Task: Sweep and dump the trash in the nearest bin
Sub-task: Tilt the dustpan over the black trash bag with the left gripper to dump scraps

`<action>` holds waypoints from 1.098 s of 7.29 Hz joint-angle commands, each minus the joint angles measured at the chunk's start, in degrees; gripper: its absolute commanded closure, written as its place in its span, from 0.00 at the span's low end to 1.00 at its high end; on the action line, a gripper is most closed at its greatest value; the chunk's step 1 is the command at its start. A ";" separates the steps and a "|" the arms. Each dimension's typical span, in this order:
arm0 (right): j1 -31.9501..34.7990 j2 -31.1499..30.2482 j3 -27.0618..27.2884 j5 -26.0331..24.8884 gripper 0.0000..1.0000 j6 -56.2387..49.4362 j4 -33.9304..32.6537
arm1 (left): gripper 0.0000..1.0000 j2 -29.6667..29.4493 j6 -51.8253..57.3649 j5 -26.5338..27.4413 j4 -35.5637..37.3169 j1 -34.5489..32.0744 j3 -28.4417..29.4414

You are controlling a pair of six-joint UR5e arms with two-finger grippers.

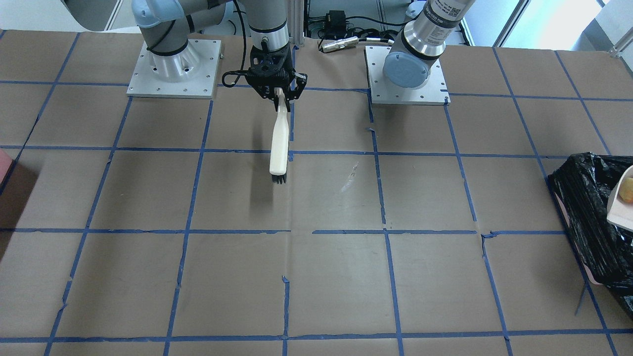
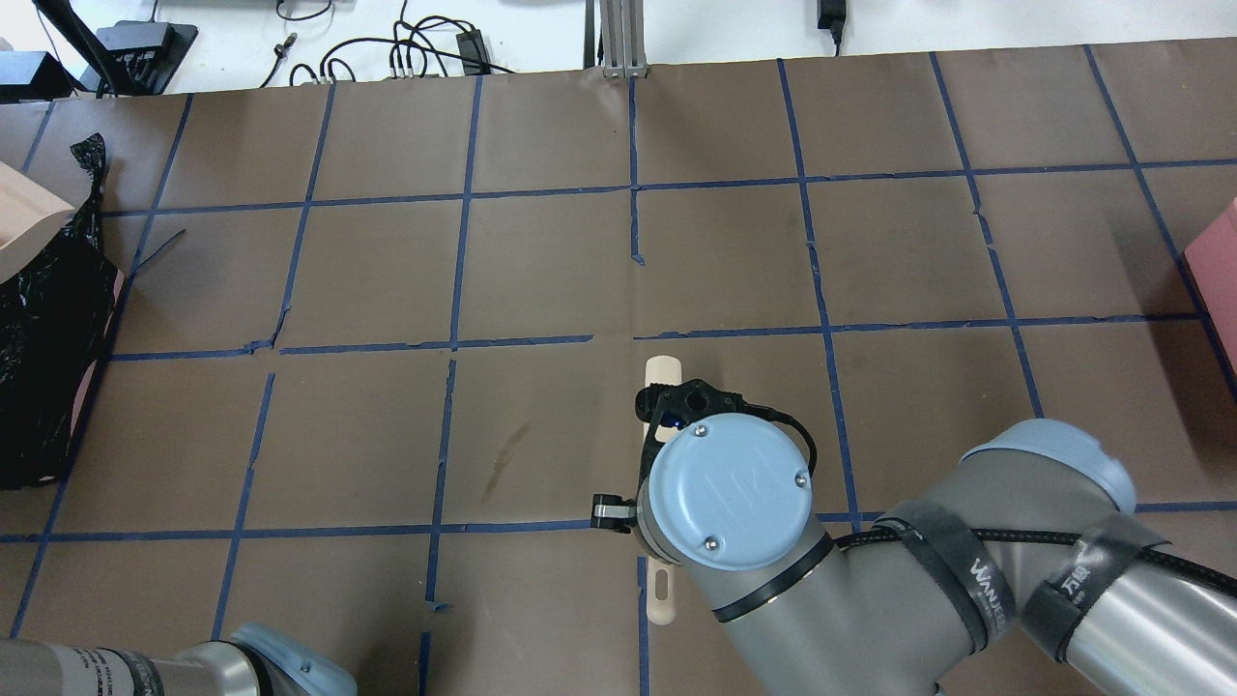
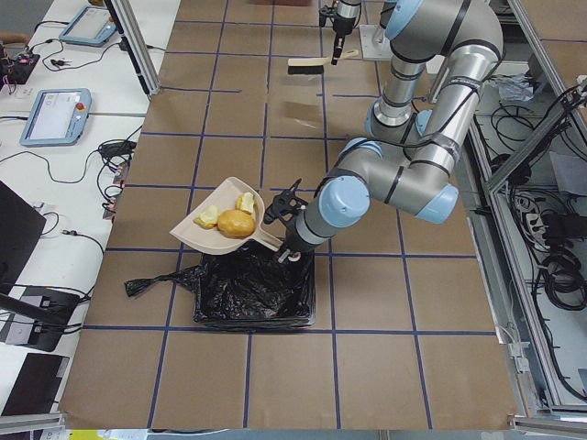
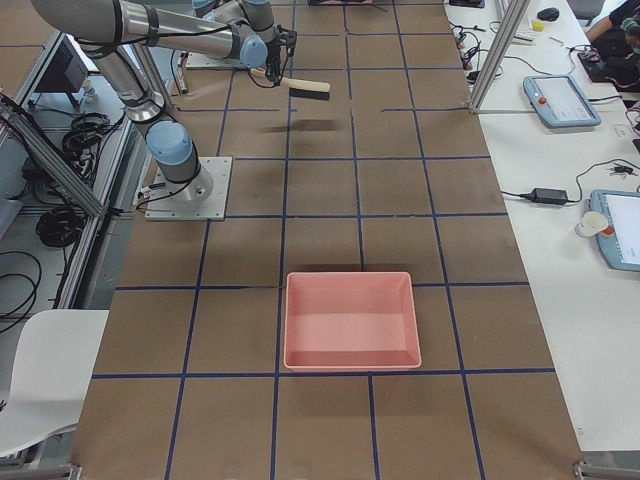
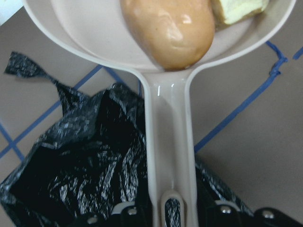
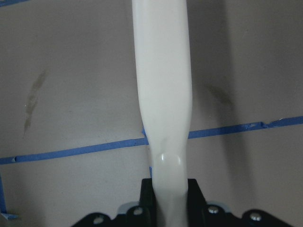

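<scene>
My left gripper [image 5: 171, 210] is shut on the handle of a beige dustpan [image 5: 170, 142] and holds it above the bin [image 3: 248, 291], a container lined with a crinkled black bag. The trash lies in the pan: a golden-brown lump [image 3: 236, 223] and two pale yellow chunks [image 3: 246, 202] [image 3: 208, 217]. The lump also shows in the left wrist view [image 5: 168, 30]. My right gripper [image 1: 280, 96] is shut on the handle of a white brush [image 1: 278, 143] and holds it above the table near the robot's base, bristles down.
A pink tray [image 4: 350, 320] with no bag sits at the table's end on my right. The bin [image 1: 588, 212] stands at the opposite end. Brown paper with a blue tape grid [image 2: 541, 280] covers the table. Cables lie beyond the far edge.
</scene>
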 commanded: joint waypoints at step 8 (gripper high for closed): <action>3.02 3.05 5.16 -0.20 0.92 -4.46 -3.92 | 0.81 -7.17 3.69 22.27 10.74 3.93 5.22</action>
